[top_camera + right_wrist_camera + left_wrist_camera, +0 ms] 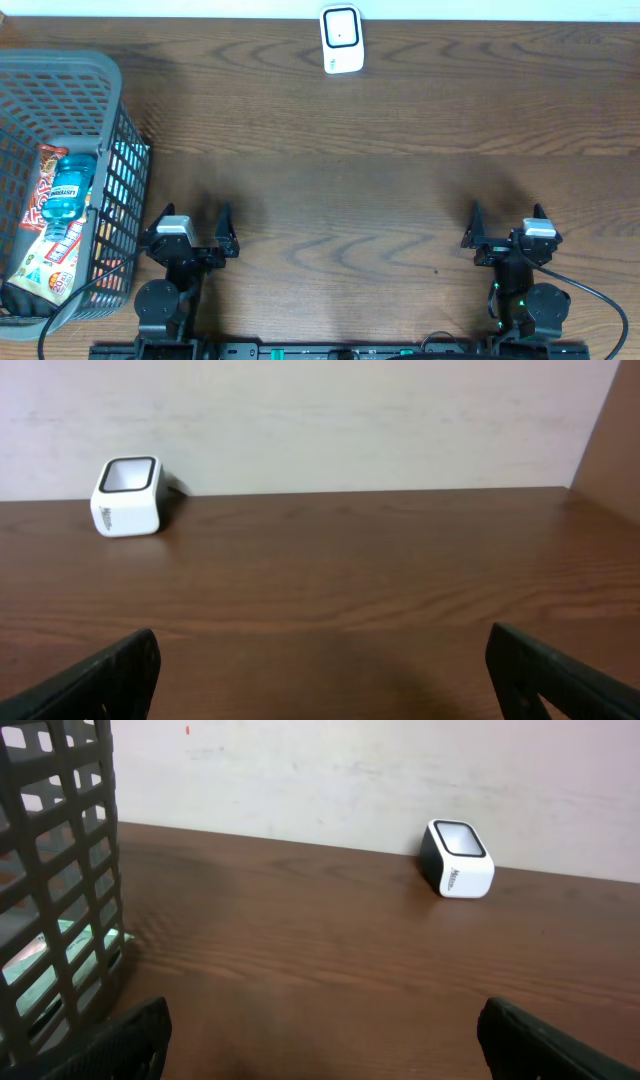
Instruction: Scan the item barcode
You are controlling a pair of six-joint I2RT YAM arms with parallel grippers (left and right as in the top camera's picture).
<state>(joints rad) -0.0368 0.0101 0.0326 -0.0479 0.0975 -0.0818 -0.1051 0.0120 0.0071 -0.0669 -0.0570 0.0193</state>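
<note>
Both arms are resting at the near edge of the surface [360,200]. The left end effector [192,222] and the right end effector [507,222] are each standing with fingers spread wide and gripping nothing.

The things to scan are lying in the grey basket [112,95] at the far left, just beside the left arm. A blue mouthwash bottle [68,190] is lying on its side on top of some snack packets [50,258]. The white scanner [341,40] is sitting at the far edge, near the middle and well apart from both arms.

The bottle is probably the easier pick. It is looking stiff, liquid-filled and fairly heavy, with a smooth, rounded body that is likely to slip or roll. A hold across its middle, fingers on opposite sides of the label, is seeming safest. The packets are looking light, soft and crinkly, and are likely to buckle when pinched. No barcode is showing from any view.
</note>
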